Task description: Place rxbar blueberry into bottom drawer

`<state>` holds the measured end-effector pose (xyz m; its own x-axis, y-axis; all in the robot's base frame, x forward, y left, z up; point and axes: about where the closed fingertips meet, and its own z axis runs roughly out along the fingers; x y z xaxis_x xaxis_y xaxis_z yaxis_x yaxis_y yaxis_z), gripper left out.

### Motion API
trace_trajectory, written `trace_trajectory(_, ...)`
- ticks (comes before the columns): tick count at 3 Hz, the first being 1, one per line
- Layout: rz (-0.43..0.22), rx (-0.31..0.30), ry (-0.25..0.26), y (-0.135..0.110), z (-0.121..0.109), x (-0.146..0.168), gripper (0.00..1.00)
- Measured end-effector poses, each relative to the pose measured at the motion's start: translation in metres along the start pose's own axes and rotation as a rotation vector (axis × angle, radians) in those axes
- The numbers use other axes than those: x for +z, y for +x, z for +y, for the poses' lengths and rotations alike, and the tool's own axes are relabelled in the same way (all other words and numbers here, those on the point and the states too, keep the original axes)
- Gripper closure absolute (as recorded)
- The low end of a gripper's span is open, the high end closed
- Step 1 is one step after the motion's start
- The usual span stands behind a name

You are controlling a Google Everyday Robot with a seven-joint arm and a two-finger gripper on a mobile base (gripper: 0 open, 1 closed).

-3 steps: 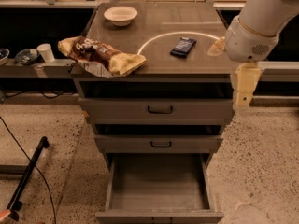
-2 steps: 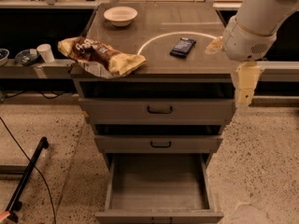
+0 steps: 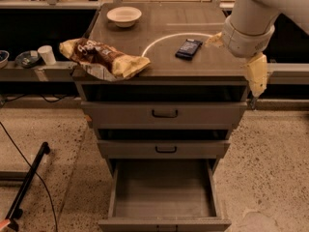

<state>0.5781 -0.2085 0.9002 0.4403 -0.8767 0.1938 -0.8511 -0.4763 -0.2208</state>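
The rxbar blueberry (image 3: pixel 188 48) is a small dark navy bar lying flat on the cabinet top, inside a pale circle mark, right of centre. The bottom drawer (image 3: pixel 164 190) is pulled open at the foot of the cabinet and shows a plain grey floor with nothing in it. My gripper (image 3: pixel 256 76) hangs on the white arm at the cabinet's right front corner, to the right of the bar and a little nearer than it. It does not touch the bar and holds nothing that I can see.
A brown-and-yellow chip bag (image 3: pixel 101 58) lies on the left front of the cabinet top. A white bowl (image 3: pixel 124 15) stands at the back left. The two upper drawers (image 3: pixel 165 114) are closed. A cup (image 3: pixel 47 54) stands on a ledge to the left. Cables lie on the floor at left.
The arm and gripper have shifted sideways and turned by the cabinet's right edge. The bar, bag and drawers have not moved.
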Motion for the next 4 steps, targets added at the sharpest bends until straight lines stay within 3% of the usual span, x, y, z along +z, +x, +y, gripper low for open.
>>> trace_trajectory(1,0.0,0.0,0.0,0.0,0.0,0.0,0.0)
trace_trajectory(2,0.058,-0.092,-0.005,0.002,-0.023,-0.001,0.0)
trace_trajectory(3,0.176,-0.268,0.036,0.015,-0.06,-0.009,0.0)
trace_trajectory(4,0.209,-0.412,0.085,0.032,-0.085,-0.013,0.0)
